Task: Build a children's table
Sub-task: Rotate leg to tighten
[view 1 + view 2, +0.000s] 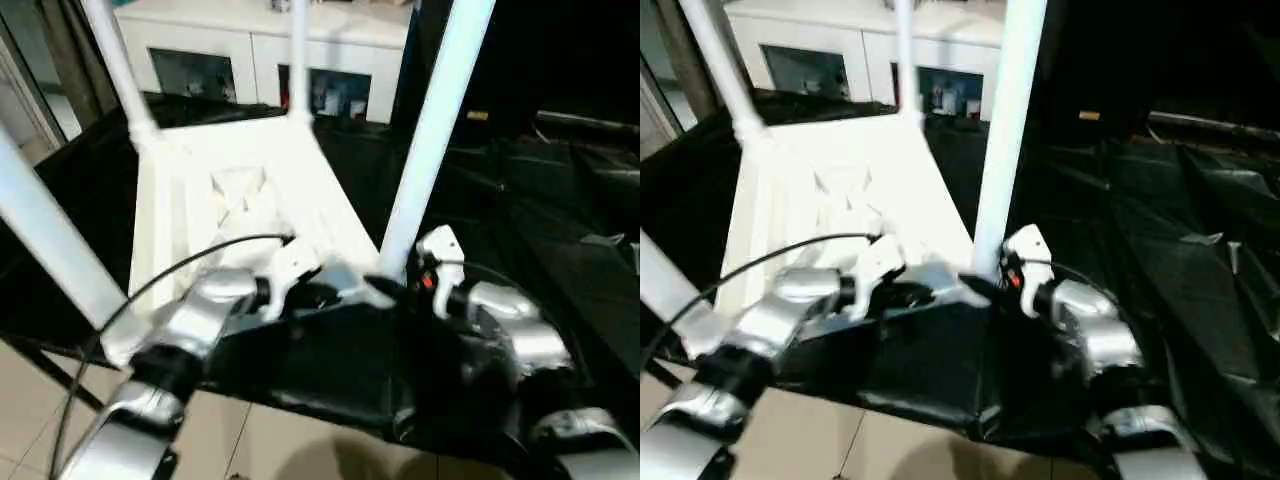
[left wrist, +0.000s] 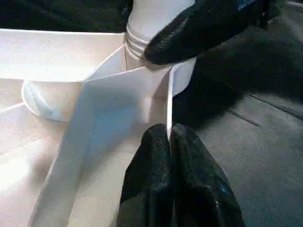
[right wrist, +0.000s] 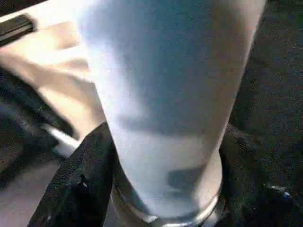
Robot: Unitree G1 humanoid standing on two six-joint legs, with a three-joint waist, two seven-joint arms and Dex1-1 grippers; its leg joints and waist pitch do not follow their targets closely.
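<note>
— Looking down over the forearms, what lies on the black-covered work surface (image 1: 560, 260)?

— The tabletop (image 1: 240, 200), upside down, ribbed underside up. Four white legs stand up out of its corners: two at the far corners (image 1: 118, 62) (image 1: 297, 55), one at the near left (image 1: 45, 235), and one at the near right corner (image 1: 432, 130).

— And the left gripper (image 2: 169, 142)?

— Clenched on the thin upright wall of the tabletop's rim, right beside the near right corner socket. Its two black fingers (image 2: 151, 161) are pressed together with the white edge between them.

— The right gripper (image 1: 400, 283)?

— It sits at the base of that near right leg, one black finger (image 3: 78, 184) on each side of the cylinder, just above the ridged ring where the leg enters the socket. Whether the pads press on it, I cannot tell.

— Anything behind?

— A white cabinet (image 1: 250, 55) with glass doors, beyond the table.
</note>
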